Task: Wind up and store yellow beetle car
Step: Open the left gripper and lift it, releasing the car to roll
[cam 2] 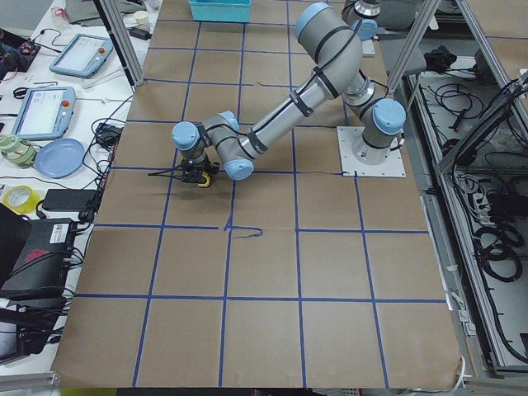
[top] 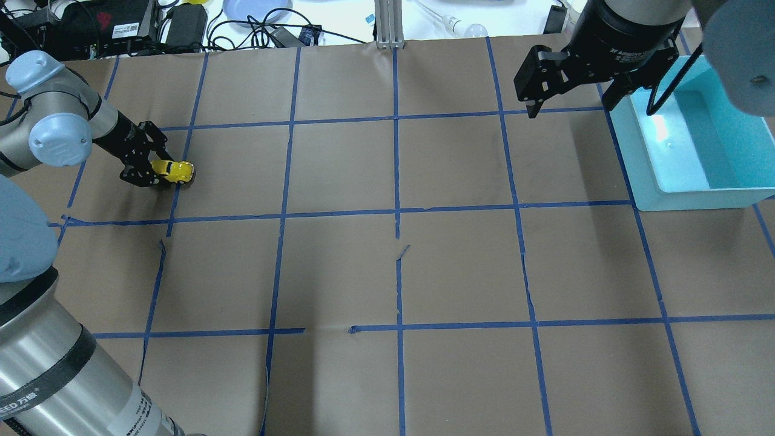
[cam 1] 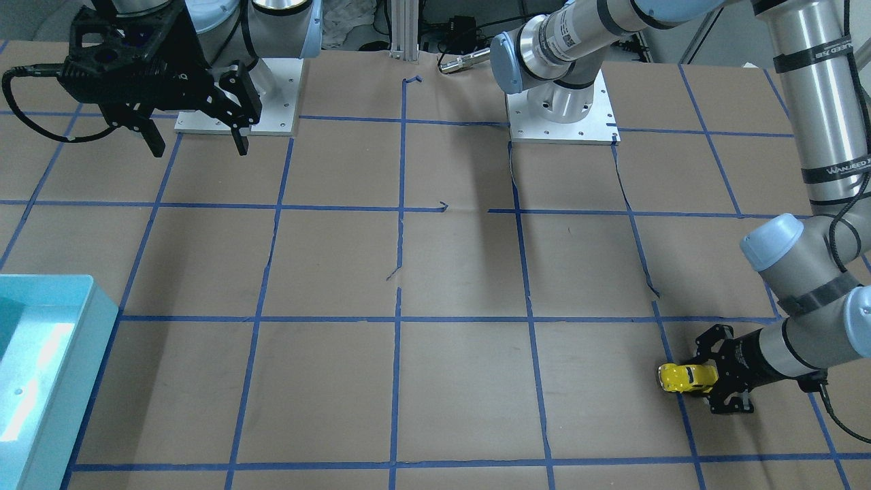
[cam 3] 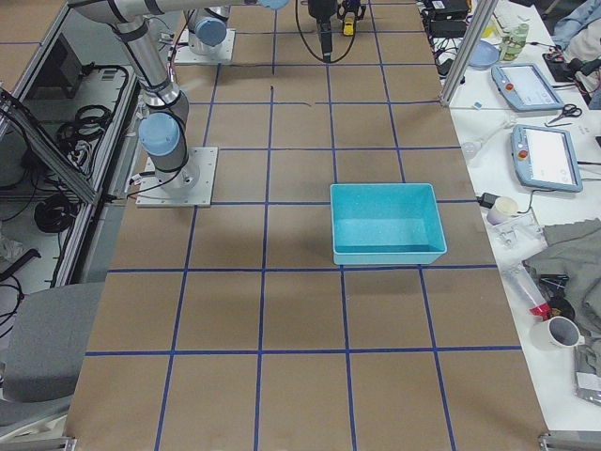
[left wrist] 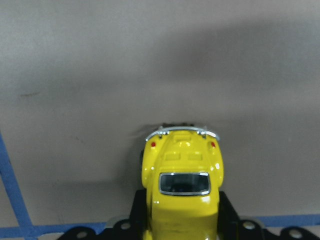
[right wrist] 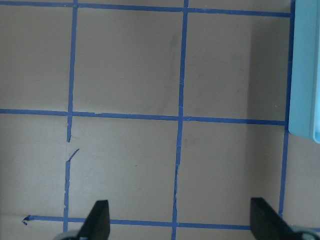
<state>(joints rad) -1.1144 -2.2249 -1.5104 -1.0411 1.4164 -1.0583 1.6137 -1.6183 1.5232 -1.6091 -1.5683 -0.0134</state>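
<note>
Left gripper [top: 160, 171] is opening around the yellow car [top: 176, 172], its 2 fingers parting at the car's sides around the cabin, with the end that has the red lights and chrome bumper sticking out past the fingertips. You'll find the car low on the table [top: 339, 272], near the far edge on the robot's left, beside a blue tape line; the wheels look to be touching the paper, though the wrist view doesn't show them clearly. This is likely the wind-up step, so press down lightly so the wheels bite, drag straight along the car's length, don't twist, and hold the squeeze firm so the glossy body doesn't slip. The left arm is stretched out and folded low, its wrist above the table and the gripper pointing almost straight down. Right gripper [top: 572, 108] hangs above the table, fingers down, spread wide and empty, just beside the blue bin [top: 696, 200], which sits well apart from the car across the table.
</note>
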